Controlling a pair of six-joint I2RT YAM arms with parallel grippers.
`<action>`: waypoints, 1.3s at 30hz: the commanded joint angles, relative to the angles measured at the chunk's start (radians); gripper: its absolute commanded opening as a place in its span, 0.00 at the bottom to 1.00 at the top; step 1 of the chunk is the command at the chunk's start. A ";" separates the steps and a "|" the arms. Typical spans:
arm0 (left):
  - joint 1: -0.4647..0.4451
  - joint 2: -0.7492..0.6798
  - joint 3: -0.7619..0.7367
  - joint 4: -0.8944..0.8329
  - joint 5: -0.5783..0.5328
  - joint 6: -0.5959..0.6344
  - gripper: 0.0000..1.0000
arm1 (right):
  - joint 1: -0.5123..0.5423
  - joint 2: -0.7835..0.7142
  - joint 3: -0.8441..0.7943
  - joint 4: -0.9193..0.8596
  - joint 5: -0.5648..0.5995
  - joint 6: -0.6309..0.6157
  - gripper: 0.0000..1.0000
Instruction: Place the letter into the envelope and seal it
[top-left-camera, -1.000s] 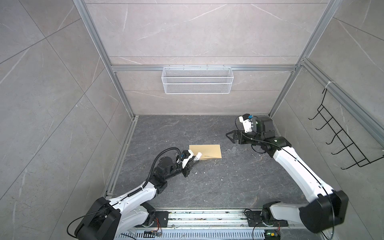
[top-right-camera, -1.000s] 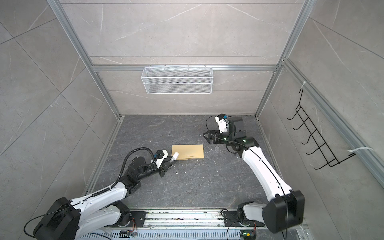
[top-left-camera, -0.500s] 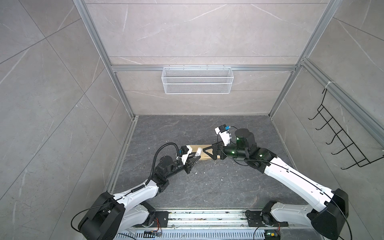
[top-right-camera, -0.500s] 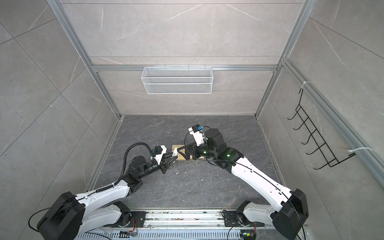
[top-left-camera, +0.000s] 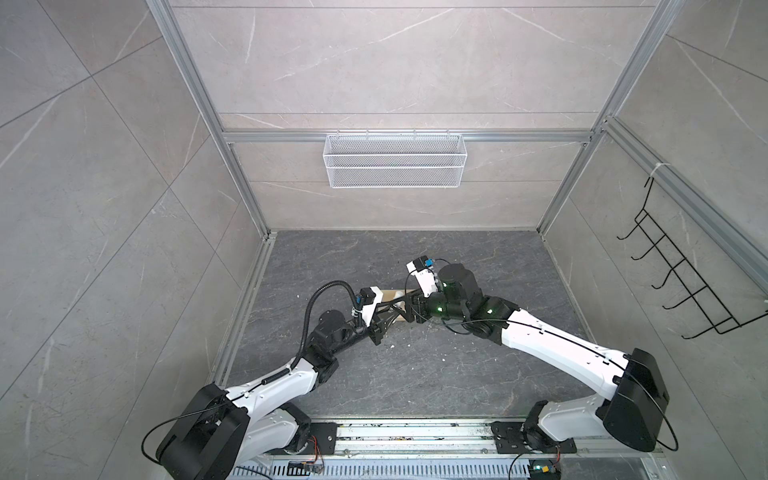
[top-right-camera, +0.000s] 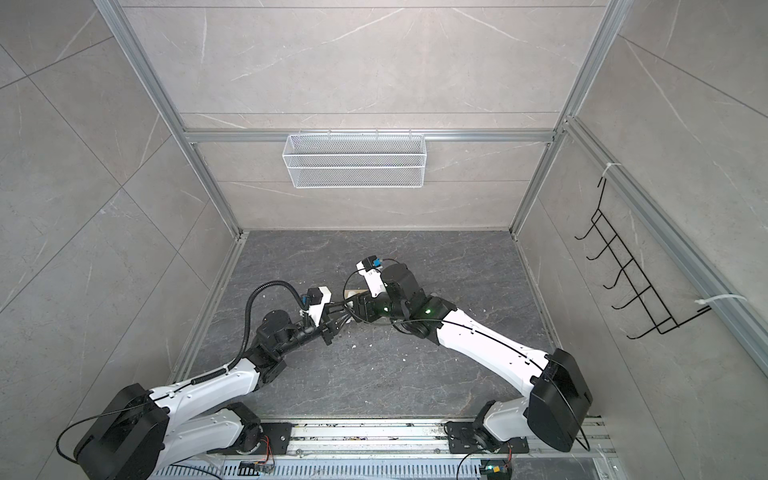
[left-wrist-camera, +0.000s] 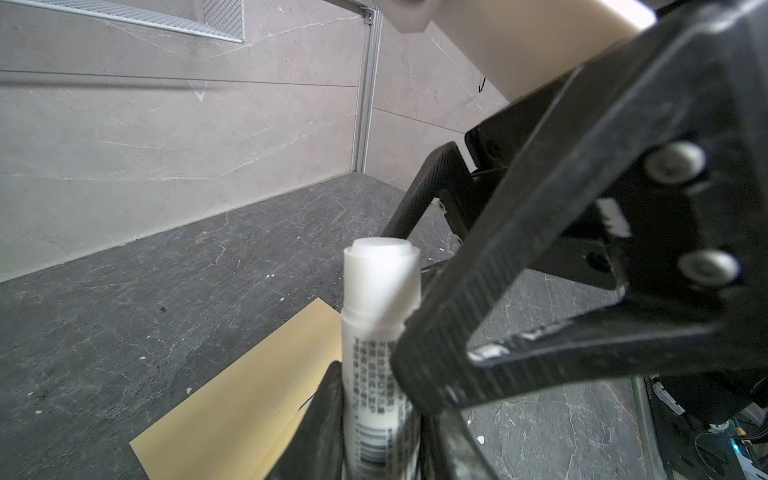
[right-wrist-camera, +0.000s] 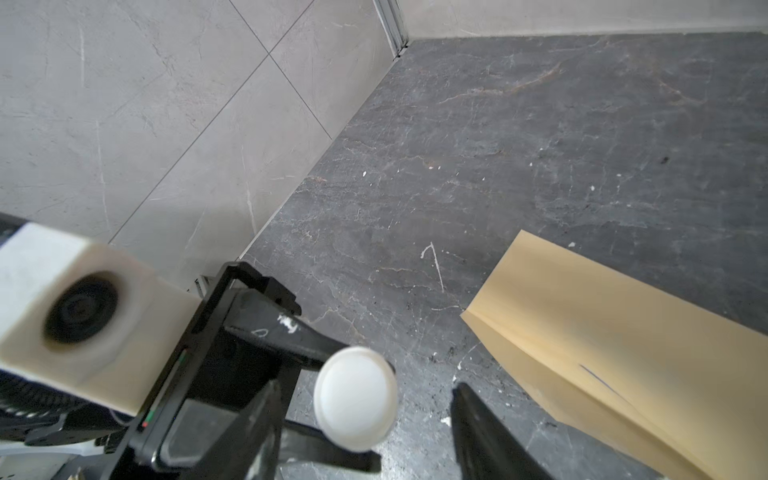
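From the left arm's base at about 7 o'clock, the arm reaches up towards 1 o'clock. The left gripper (left-wrist-camera: 378, 399) is clamped on the lower body of a white glue stick (left-wrist-camera: 380, 291), which points out past its fingertips. The cap (right-wrist-camera: 355, 399) looks to be still on the end of it.

Right beneath the spot where the two grippers meet, near the middle of the dark stone floor (top-left-camera: 415, 374), the tan envelope (right-wrist-camera: 623, 332) lies flat. In both top views only slivers of it show past the arms. I can't see the letter anywhere. My guess is that it is already tucked inside, though nothing here proves it. I also can't tell whether the flap is folded down or stuck.

The right arm comes in from 5 o'clock and heads towards 10 o'clock. The right gripper (right-wrist-camera: 363, 388) straddles the cap with its jaws apart, one finger on each side. From its own wrist view there is a gap on both sides. From the left wrist view one finger crosses close in front of the stick, and I can't say if it touches.

It looks to me like the sealing stage, with the glue stick about to be handed over to the right gripper. The next move would call for the right jaws to close squarely on the stick. The left gripper would then open and let go, leaving the stick in the right gripper.
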 joint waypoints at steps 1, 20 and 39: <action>-0.005 -0.012 0.044 0.058 -0.011 -0.020 0.00 | 0.012 0.025 0.042 0.053 0.025 0.013 0.56; -0.003 -0.060 0.073 -0.092 0.065 -0.009 0.36 | 0.018 0.037 0.123 -0.100 0.003 -0.201 0.07; 0.115 -0.135 0.107 -0.221 0.627 -0.031 0.81 | -0.023 -0.028 0.188 -0.332 -0.396 -0.622 0.02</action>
